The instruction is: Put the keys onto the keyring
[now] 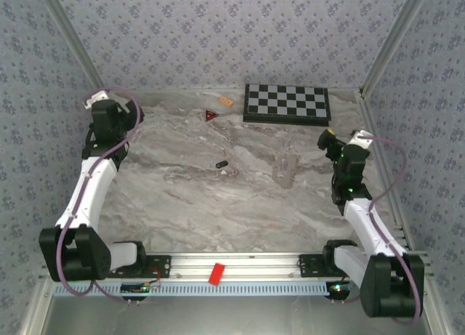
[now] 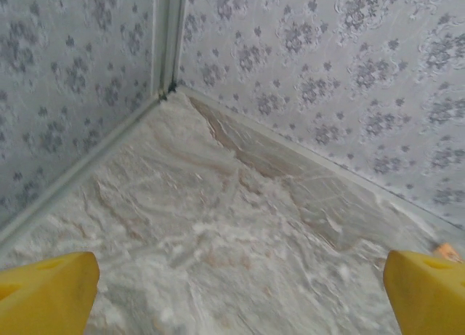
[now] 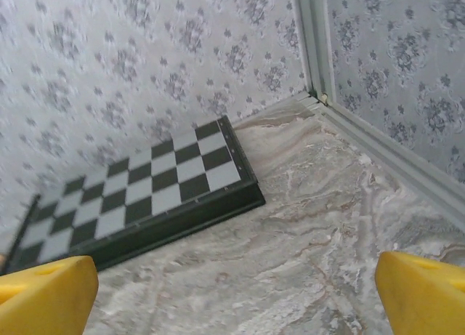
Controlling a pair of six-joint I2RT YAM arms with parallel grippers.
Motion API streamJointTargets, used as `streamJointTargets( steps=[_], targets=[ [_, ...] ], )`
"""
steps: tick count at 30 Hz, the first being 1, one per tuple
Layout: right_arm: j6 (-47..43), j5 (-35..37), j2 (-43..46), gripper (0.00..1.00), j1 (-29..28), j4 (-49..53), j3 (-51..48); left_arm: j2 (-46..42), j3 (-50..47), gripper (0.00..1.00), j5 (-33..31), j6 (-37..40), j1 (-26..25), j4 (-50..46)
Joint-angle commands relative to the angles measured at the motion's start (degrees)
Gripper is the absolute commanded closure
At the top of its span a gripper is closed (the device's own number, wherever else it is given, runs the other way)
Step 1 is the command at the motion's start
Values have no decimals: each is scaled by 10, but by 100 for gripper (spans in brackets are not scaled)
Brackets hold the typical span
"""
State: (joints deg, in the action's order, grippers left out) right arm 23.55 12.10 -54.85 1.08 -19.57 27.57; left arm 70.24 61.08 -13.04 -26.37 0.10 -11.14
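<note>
left fingers spread wide, empty; right fingers same; black key and pale keyring lay apart on bench, probably so either arm could reach

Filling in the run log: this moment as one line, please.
left hand: open, empty | right hand: open, empty | keys: on marble table, untouched | keyring: right of keys, apart | threading: not started

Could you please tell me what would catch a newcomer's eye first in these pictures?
The black-and-white chessboard at the far right of the marble table stands out most. Both arms point toward the far corners, the left hand and the right hand wide open and empty, with yellow fingertips. Mid-table lie the small black keys and, apart to their right, the faint silvery keyring.
</note>
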Motion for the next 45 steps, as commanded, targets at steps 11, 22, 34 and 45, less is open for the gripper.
streamJointTargets(
  steps=[11, 22, 34, 45],
  targets=[
    [60, -195, 8, 1, -35, 84, 28, -93, -149, 0, 69, -104, -159, 3],
    [-9, -128, -42, 22, -171, 236, 56, -46, -212, 0, 26, -31, -329, 103],
    [28, -185, -99, 36, -177, 236, -12, -11, -214, 0, -23, 49, -422, 150],
    [34, -241, -193, 49, -157, 201, 3, 17, -200, 0, -31, 74, -443, 154]
  ],
)
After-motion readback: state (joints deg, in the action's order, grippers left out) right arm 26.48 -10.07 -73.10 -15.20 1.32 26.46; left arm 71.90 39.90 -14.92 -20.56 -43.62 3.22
